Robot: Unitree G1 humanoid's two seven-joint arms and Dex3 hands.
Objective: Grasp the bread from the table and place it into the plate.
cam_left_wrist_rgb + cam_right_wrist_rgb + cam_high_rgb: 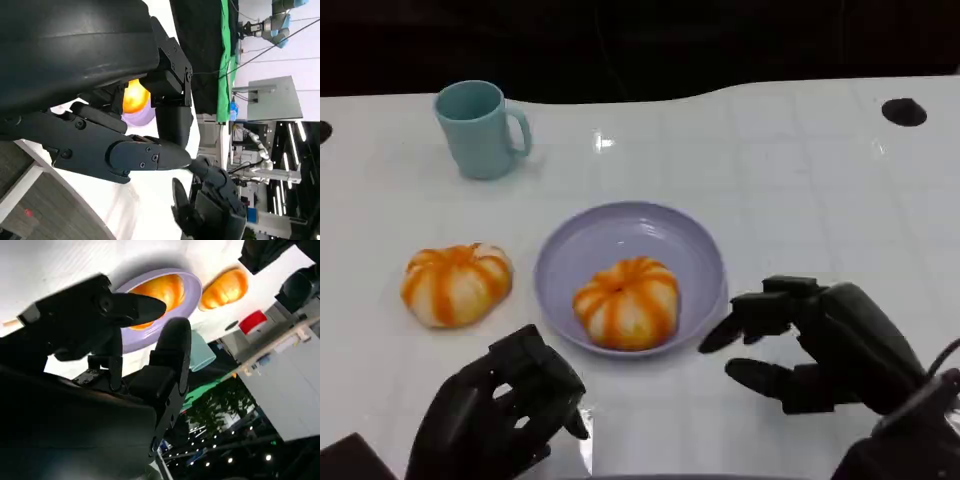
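One orange-and-white striped bread lies inside the lilac plate at the table's middle. A second striped bread rests on the white table left of the plate. My right hand hovers just right of the plate, fingers spread and holding nothing. My left hand sits near the front edge, below the loose bread, fingers loosely curled and empty. The right wrist view shows the plate with its bread beyond my fingers, and the other bread further off. In the left wrist view a bread peeks past the hand.
A teal mug stands at the back left with its handle to the right. A dark round hole marks the table's far right. The table's dark back edge runs across the top.
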